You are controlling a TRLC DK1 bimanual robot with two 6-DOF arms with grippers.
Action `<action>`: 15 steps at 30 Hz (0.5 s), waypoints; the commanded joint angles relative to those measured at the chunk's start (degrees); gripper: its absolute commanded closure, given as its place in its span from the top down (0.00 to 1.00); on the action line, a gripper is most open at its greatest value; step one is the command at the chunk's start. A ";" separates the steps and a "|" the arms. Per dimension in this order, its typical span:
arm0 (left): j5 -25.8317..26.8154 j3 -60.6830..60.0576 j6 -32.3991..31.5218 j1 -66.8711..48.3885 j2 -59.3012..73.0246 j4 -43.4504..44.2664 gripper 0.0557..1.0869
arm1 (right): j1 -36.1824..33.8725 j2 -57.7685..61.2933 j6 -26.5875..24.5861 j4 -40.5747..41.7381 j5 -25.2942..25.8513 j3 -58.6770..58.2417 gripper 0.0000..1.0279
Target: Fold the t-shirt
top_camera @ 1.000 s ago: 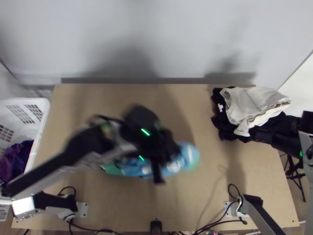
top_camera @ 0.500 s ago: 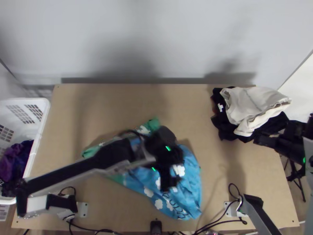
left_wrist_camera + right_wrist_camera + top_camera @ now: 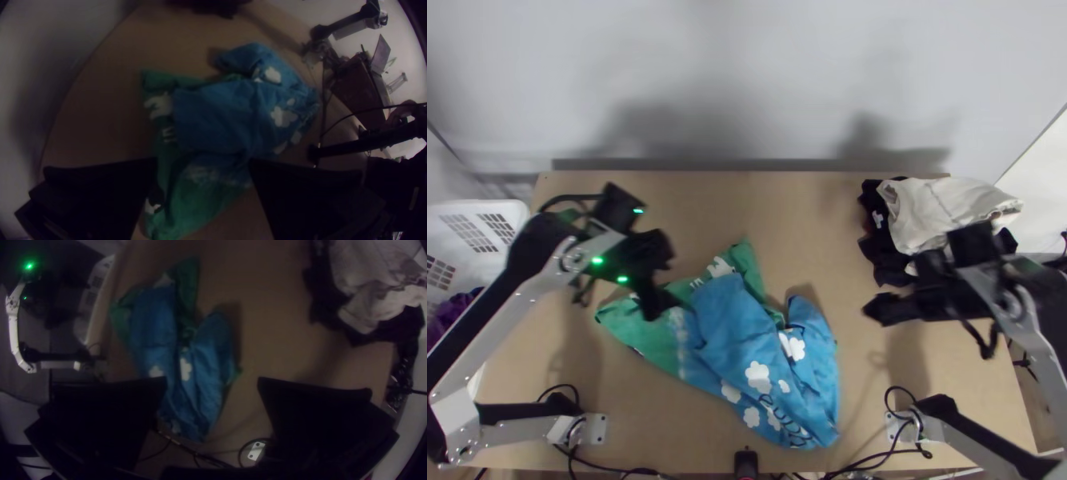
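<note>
The t-shirt (image 3: pixel 767 364) lies crumpled on the table (image 3: pixel 811 200) in front of you, its green end toward the left arm (image 3: pixel 503 316) and its blue, cloud-printed part toward the table's near edge. In this top view, your left arm has swung back from over the middle of the cloth, uncovering it, while your right arm (image 3: pixel 1039 328) has come inward over the front edge of the clothes pile (image 3: pixel 947 216). A second ago the cloth was a narrow bundle under the left arm; now it is looser, but twisted and doubled over, so you likely need to flatten it before any real fold. In the left wrist view, your left gripper (image 3: pixel 203 162) is wide and empty above the green end. In the right wrist view, your right gripper (image 3: pixel 212 380) is also wide, holding nothing, beside the blue part; both seem ready for a fresh grasp.
</note>
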 commanded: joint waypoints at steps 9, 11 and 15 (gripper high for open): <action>0.52 -20.78 11.86 19.28 -8.24 -0.43 0.95 | 26.47 23.28 -3.07 0.50 -15.76 2.81 0.92; 0.52 -22.63 12.65 20.51 -9.12 2.21 0.95 | 29.63 25.39 -3.16 2.79 -16.20 3.07 0.92; -0.36 -24.12 12.83 22.53 -10.09 6.78 0.95 | 31.66 28.11 -2.98 8.41 -16.12 2.55 0.92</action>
